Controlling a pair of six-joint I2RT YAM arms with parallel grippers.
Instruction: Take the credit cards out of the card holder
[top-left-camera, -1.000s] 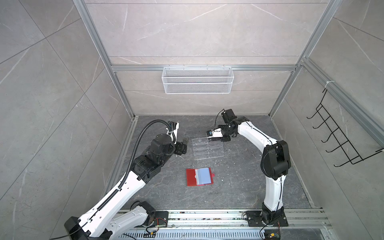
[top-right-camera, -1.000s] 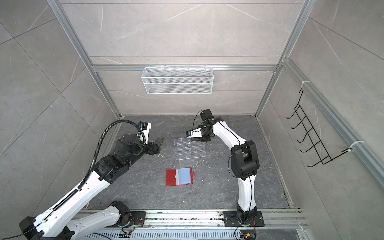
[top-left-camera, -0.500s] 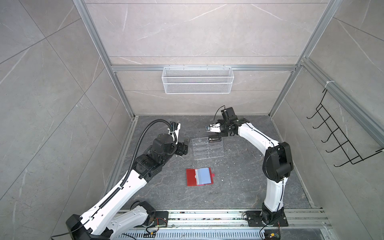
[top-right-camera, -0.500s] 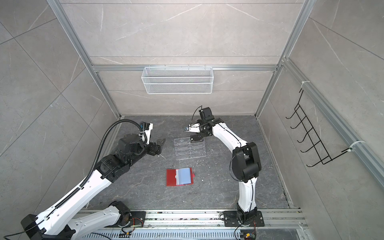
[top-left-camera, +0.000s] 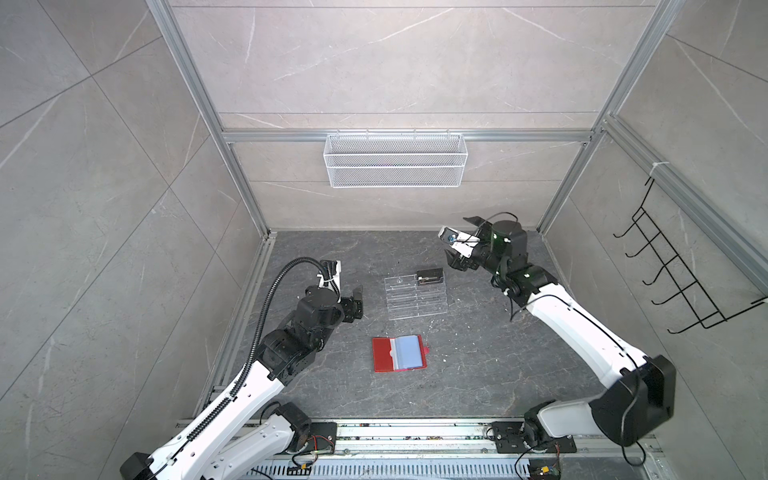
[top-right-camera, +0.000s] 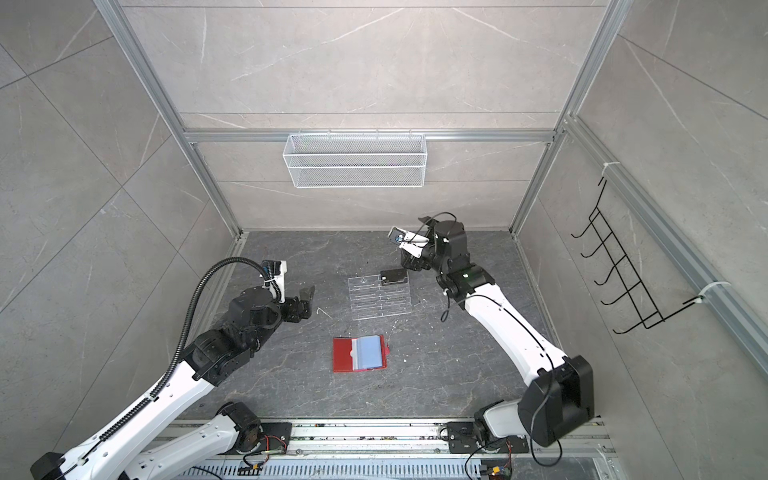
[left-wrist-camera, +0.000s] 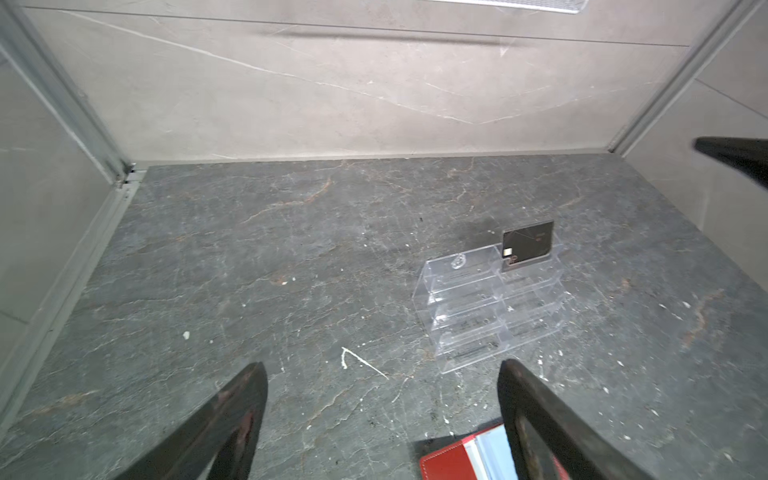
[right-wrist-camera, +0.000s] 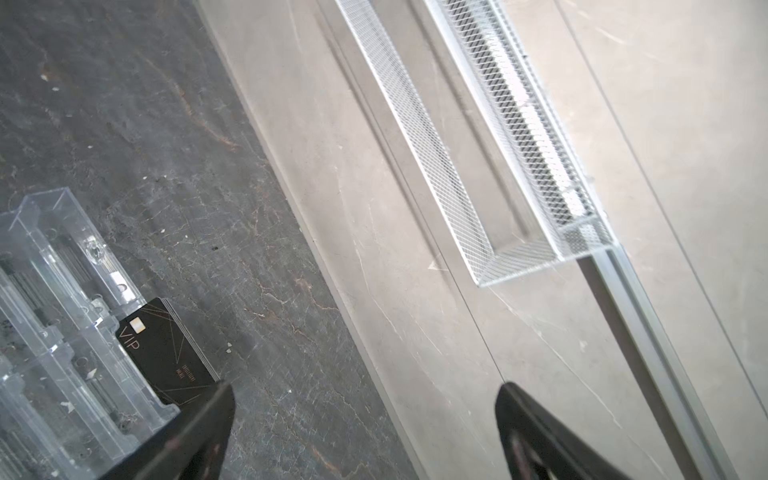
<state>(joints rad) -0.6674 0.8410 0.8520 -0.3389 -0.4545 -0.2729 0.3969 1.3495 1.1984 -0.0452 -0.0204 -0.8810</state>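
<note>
Both top views: high, looking down on clear rack (top-left-camera: 417, 297) (top-right-camera: 380, 297). Left wrist: low, before rack (left-wrist-camera: 490, 307), facing it. Right wrist: above rack's (right-wrist-camera: 54, 332) rear corner. All share rack.

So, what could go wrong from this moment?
The open right claw is well clear of the cards in the clear rack; coming back down might knock them or shift the rack.
The card holder lies open, and its bluish sleeves hide whether cards remain, so one may be missed.

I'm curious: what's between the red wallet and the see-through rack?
Nothing but bare dark floor with tiny pale specks lies between the red wallet and the clear rack; both top views show it.
</note>
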